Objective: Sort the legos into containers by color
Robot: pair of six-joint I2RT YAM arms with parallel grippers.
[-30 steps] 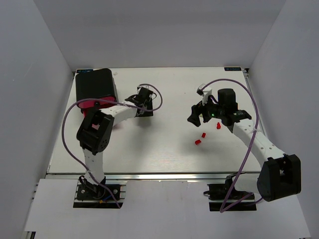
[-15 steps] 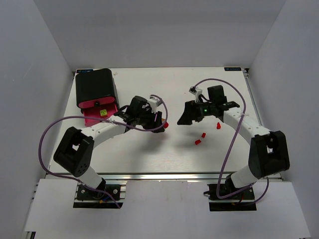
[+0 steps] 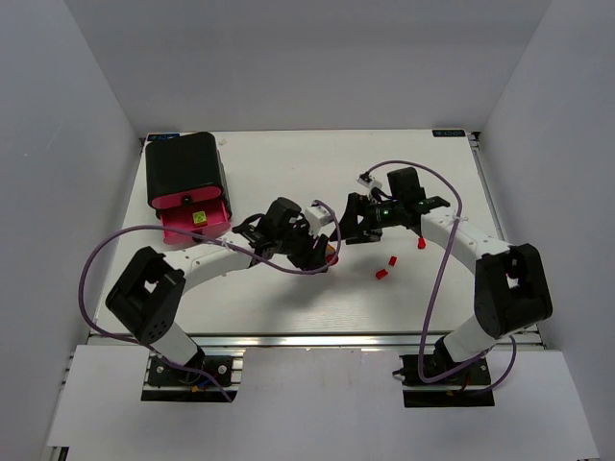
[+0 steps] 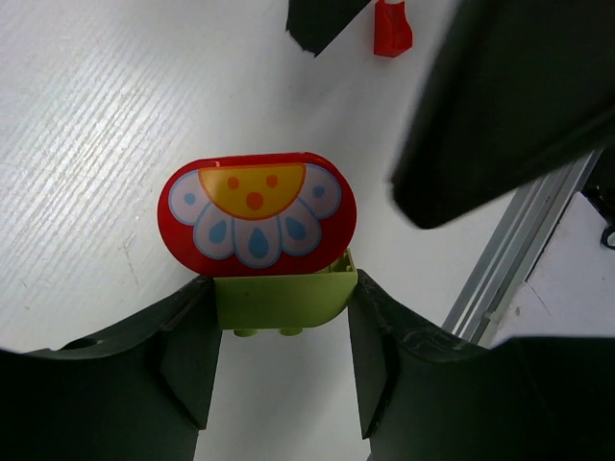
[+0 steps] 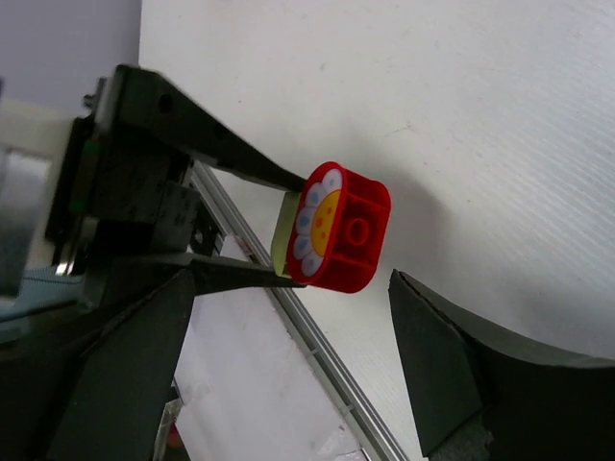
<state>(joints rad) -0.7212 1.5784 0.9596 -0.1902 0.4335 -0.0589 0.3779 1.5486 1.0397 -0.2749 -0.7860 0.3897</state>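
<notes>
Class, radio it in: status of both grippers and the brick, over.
Left gripper shut on lime brick, red flower-print brick attached. Right gripper open, close by, not touching. Three small red bricks loose nearby.

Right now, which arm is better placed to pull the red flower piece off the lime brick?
Right. The right pincer is open and faces the red flower piece, while the left pincer is shut on the lime brick attached to it and can only hold.
</notes>
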